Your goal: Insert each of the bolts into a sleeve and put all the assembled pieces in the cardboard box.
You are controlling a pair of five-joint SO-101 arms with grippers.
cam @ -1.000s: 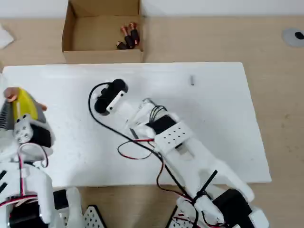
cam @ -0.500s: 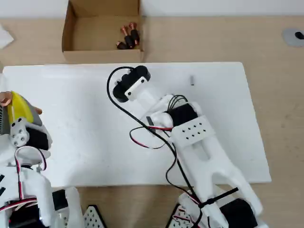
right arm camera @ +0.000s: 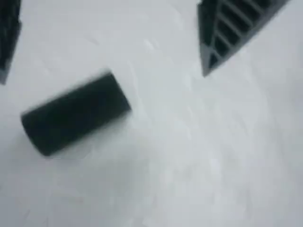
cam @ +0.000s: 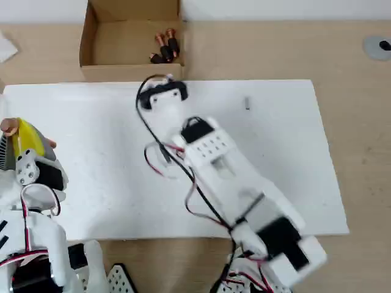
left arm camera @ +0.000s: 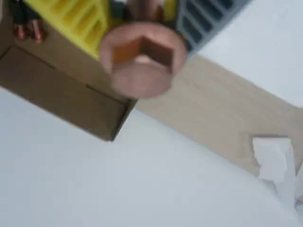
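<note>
1. Tallying what is done: a small cluster of assembled pieces already lies in the box, against its right wall as the high view shows it.
2. Bolt: one, copper. Your left fingers are clamped on it, head toward the wrist camera. It is held at the left edge of the white mat, well apart from the sleeve.
3. Sleeve: one, black, lying on its side on the mat. Your right fingers stand wide apart on either side of it and hold nothing. The sleeve lies nearer one finger than the other.
4. Right arm: stretched across the mat, its wrist near the far edge, just short of the box.
5. Left to do, by your reading of the worktop: this bolt and sleeve are not yet joined, and the pair is not yet boxed. A small grey item on the mat is too small to identify; it may be another part.
6. Change over the last second: your right arm has shifted a little nearer to the box-side edge. Your left arm has barely shifted and has kept hold of the bolt. The box contents look the same.
</note>
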